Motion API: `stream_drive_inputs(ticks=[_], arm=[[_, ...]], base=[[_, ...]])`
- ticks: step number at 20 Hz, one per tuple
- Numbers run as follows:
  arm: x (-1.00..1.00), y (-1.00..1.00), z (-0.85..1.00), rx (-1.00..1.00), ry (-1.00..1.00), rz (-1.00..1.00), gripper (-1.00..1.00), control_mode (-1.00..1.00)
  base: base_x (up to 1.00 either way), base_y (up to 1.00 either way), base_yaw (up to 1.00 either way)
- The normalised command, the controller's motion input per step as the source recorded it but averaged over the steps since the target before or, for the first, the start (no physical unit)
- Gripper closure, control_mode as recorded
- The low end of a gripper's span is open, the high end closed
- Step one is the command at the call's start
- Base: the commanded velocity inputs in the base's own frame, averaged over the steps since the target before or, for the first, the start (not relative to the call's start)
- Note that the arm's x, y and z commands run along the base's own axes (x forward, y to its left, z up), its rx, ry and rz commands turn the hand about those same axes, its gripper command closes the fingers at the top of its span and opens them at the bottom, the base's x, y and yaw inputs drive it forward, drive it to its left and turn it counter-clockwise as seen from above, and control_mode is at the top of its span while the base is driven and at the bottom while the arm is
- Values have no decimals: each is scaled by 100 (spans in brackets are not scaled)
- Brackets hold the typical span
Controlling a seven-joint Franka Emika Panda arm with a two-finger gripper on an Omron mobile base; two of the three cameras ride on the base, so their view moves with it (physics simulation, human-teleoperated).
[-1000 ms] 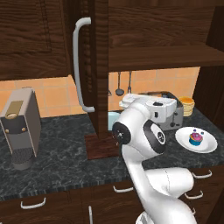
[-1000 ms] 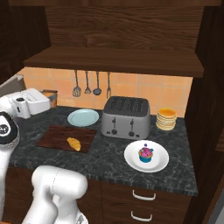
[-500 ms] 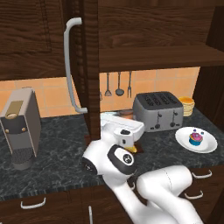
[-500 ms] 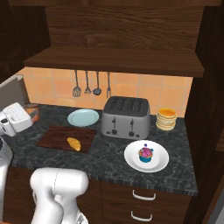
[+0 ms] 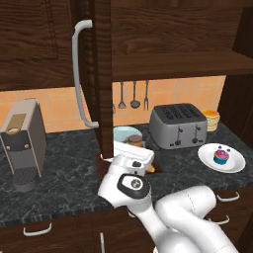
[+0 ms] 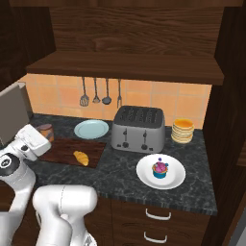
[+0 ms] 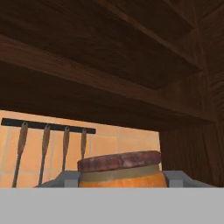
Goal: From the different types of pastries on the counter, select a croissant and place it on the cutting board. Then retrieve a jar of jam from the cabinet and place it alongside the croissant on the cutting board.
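My gripper (image 7: 120, 180) is shut on the jar of jam (image 7: 119, 168), an orange jar with a darker lid that sits between the grey pads. In the right base view the jar of jam (image 6: 46, 131) hangs in the gripper (image 6: 42, 137) at the far left end of the cutting board (image 6: 67, 150); I cannot tell whether it touches the board. The croissant (image 6: 80, 157) lies on the board's front right part. In the left base view the jar (image 5: 136, 141) shows just beyond the hand, and the croissant (image 5: 150, 169) peeks out beside it. The cabinet (image 5: 173, 64) stands open above the counter (image 5: 69, 163).
The cabinet door (image 5: 101, 74) with its curved handle (image 5: 80, 74) hangs out over the counter's left part. A coffee machine (image 5: 22, 143) stands at the left. A blue plate (image 6: 91, 129), toaster (image 6: 138, 129), pancake stack (image 6: 182, 130) and cupcake (image 6: 160, 169) on a white plate lie to the right.
The hand has come down from the cabinet shelf to just above the counter, carrying the jar toward the left end of the cutting board. The croissant has not moved.
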Motion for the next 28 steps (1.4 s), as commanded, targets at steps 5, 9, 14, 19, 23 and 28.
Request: stream_drive_inputs(ticks=[5, 9, 14, 19, 23, 28], arm=[[35, 63, -59, -8, 1, -2, 100, -100], [14, 26, -45, 0, -2, -15, 100, -100], [11, 9, -26, 0, -1, -7, 100, -100], [6, -12, 0, 0, -6, -10, 100, -100], [3, -18, 0, 5, -2, -8, 100, -100], [2, -26, -5, 11, 0, -5, 100, -100]], base=[[0, 0, 0], [0, 0, 0], [0, 0, 0], [0, 0, 0], [0, 0, 0], [0, 0, 0]])
